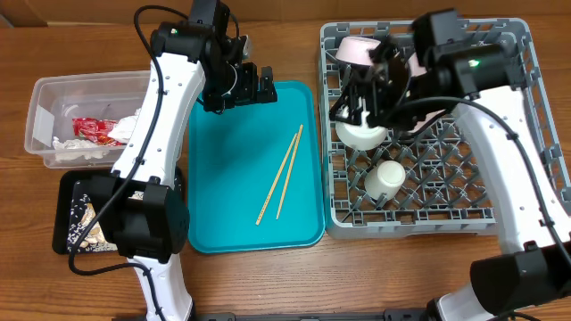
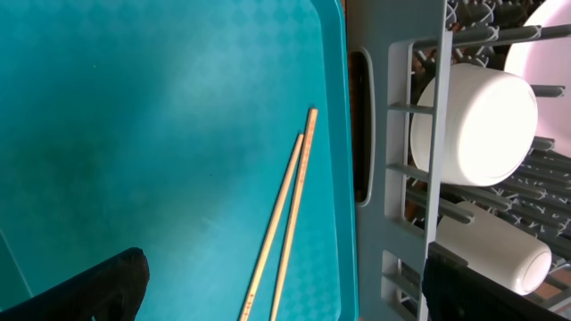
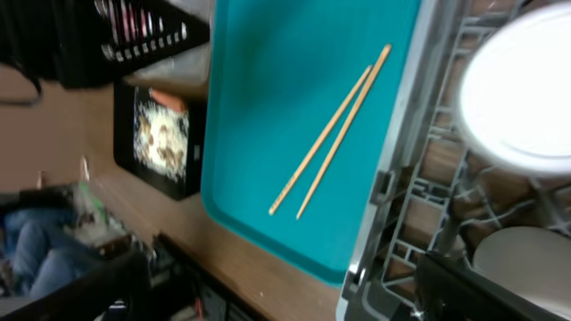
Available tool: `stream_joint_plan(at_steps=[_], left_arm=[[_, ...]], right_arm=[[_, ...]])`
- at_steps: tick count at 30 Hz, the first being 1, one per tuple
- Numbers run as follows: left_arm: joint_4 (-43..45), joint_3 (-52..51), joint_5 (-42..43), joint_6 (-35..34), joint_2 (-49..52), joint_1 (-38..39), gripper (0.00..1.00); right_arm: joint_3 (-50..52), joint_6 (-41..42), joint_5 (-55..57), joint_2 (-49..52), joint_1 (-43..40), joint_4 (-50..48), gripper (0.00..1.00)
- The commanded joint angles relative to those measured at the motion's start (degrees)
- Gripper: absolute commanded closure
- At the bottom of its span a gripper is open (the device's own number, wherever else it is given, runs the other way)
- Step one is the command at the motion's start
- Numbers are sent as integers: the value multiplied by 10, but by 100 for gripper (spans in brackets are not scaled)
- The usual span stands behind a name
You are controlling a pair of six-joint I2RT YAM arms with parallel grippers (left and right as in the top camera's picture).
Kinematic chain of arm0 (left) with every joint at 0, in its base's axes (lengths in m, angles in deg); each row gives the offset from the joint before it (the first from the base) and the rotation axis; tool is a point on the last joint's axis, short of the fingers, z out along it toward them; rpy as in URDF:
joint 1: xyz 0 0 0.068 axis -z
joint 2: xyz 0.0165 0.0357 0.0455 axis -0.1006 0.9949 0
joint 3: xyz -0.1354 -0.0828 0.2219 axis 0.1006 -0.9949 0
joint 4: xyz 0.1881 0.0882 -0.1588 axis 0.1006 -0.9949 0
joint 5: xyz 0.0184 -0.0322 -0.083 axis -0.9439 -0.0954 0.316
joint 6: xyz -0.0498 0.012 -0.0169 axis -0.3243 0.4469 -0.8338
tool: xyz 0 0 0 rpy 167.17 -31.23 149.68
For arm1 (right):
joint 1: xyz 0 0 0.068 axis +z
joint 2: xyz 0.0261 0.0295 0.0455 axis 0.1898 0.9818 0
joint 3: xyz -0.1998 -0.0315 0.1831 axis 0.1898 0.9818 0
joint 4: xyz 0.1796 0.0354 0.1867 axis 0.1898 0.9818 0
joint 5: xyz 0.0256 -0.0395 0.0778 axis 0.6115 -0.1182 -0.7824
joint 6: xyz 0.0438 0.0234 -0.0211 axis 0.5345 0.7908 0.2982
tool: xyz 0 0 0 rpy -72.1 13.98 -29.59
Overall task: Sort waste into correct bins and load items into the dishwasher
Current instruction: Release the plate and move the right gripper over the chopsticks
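Above the dish rack [image 1: 419, 223], the right gripper [image 1: 357, 105] hangs spread wide, gripping nothing; a white bowl [image 1: 364, 135] rests just beneath it.

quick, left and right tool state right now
left tool: open, holding nothing
right tool: open, holding nothing

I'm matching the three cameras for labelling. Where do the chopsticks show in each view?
Overhead: the chopsticks lie slanted, right of centre on the teal tray.
Left wrist: the chopsticks sit at lower centre, near the tray's right edge, reaching the bottom of the picture.
Right wrist: the chopsticks lie diagonally at upper centre on the tray.
Shared landmark: the tray edge that borders the grey rack.
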Motion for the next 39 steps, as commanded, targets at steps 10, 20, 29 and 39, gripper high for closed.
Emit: stream_joint_plan(at_steps=[10, 20, 29, 39], left_arm=[[1, 14, -4, 9, -22, 0, 0], [1, 14, -4, 9, -22, 0, 0], [1, 14, -4, 9, -22, 0, 0], [74, 19, -38, 2, -23, -10, 0]], right_arm=[[131, 166, 148, 0, 193, -172, 27], [189, 354, 360, 1, 305, -283, 46], [248, 451, 390, 1, 327, -333, 56], [332, 483, 361, 1, 328, -439, 74]])
